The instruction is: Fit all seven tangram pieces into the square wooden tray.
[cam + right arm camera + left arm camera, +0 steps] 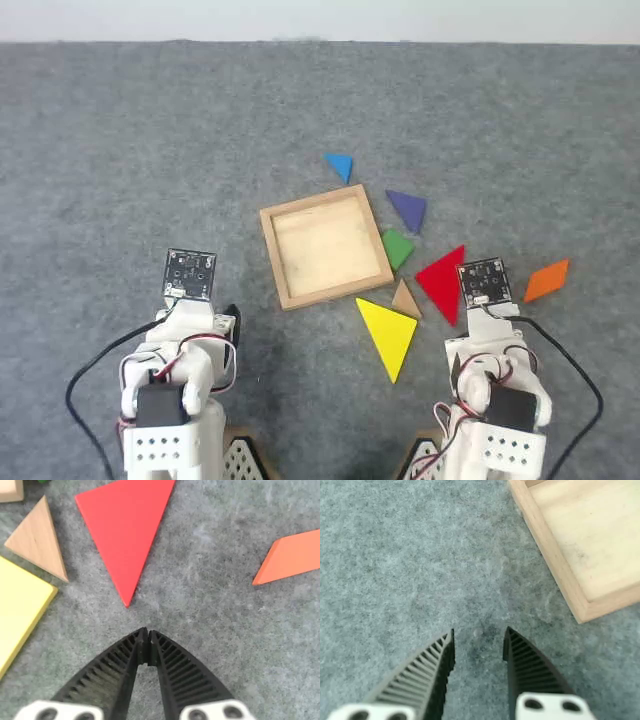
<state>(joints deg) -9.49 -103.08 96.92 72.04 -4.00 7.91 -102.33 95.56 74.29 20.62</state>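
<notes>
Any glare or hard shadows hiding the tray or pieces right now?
High view: even light, no glare on the tray, and the yellow triangle casts barely any shadow. Left wrist view: a faint shadow on the mat at the left gripper. Right wrist view: red triangle and orange piece evenly lit, unobscured.

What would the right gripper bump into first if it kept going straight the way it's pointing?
Probably the red triangle, whose sharp corner lies just ahead of the shut right gripper. How steeply the gripper tilts down is unclear, so it might touch the grey mat first.
</notes>
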